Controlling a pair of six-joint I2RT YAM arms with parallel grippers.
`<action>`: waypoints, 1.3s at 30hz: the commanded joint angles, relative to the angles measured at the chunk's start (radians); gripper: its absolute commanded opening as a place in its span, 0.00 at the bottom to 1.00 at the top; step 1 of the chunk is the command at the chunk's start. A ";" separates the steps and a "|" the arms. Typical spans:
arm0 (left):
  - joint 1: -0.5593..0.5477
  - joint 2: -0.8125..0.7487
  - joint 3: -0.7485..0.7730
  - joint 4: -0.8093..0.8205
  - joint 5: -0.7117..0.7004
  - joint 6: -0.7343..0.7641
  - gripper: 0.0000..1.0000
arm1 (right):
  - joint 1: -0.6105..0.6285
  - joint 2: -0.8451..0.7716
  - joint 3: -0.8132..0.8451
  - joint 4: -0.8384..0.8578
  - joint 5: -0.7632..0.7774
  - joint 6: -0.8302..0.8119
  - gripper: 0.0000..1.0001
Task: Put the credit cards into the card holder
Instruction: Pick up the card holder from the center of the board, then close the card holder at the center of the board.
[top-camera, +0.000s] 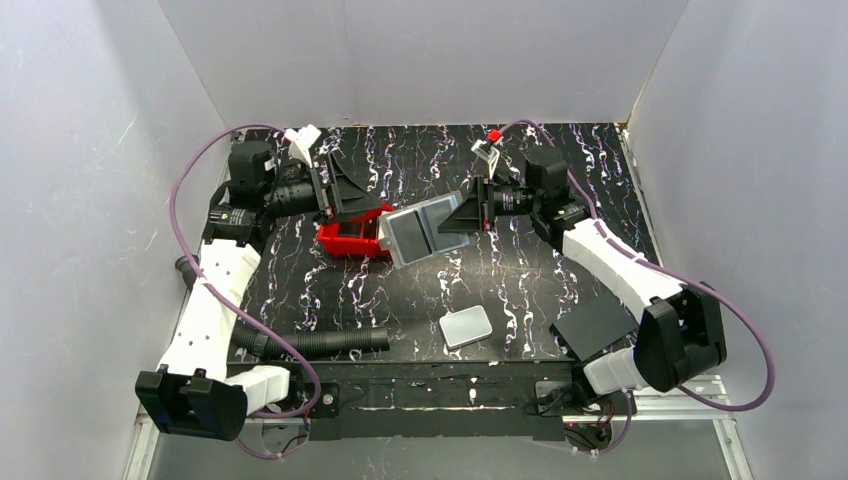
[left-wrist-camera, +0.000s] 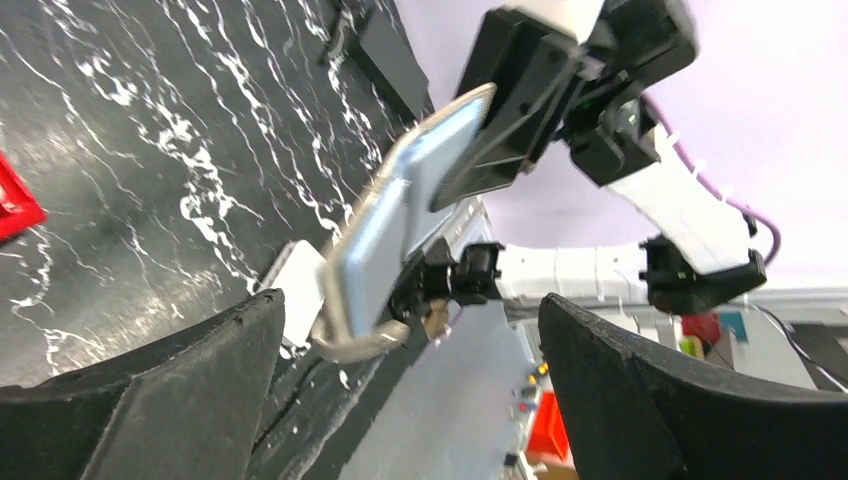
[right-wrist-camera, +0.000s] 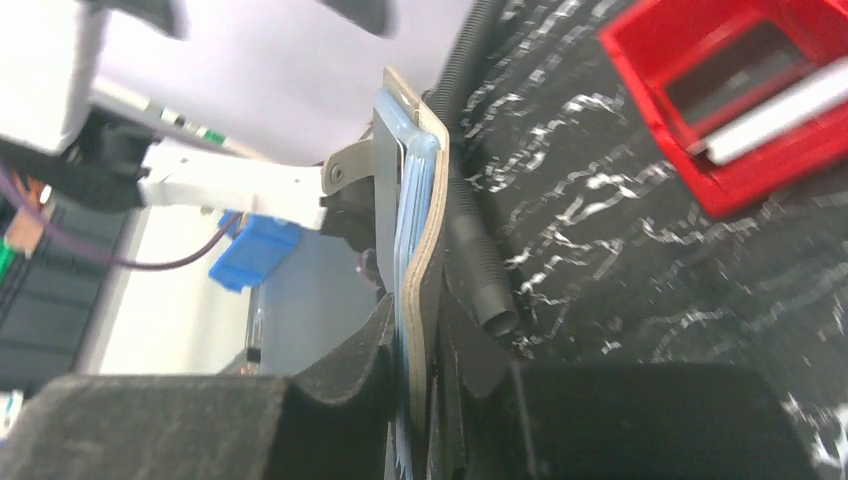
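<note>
The card holder (top-camera: 415, 235) is hanging in the air just to the right of the red tray (top-camera: 345, 243), tilted so its broad face is turning up toward the overhead camera. The right tool (top-camera: 456, 216) is pinching it by one edge, its jaws drawn in to the holder's thickness. The credit cards (right-wrist-camera: 408, 215) are sitting inside the holder, showing only as pale blue layers seen edge-on from the right wrist. Their number is hard to count, and any printing on them or on the holder is too blurred to read.

The left tool (top-camera: 348, 190) is standing wide open over the tray's far side, gripping nothing and not touching the holder; it is hiding part of the tray. On the near side of the tray, a white slab (top-camera: 466, 326) is lying on the bench (top-camera: 420, 150).
</note>
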 joint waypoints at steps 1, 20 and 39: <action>-0.027 0.004 -0.042 0.017 0.172 0.036 0.96 | 0.034 -0.039 0.111 -0.090 -0.134 -0.070 0.01; -0.233 0.110 -0.037 -0.076 0.181 0.113 0.46 | 0.088 0.032 0.304 -0.610 -0.116 -0.436 0.01; -0.241 0.236 -0.102 0.165 -0.149 -0.141 0.00 | 0.276 -0.057 0.172 -0.394 0.259 -0.191 0.77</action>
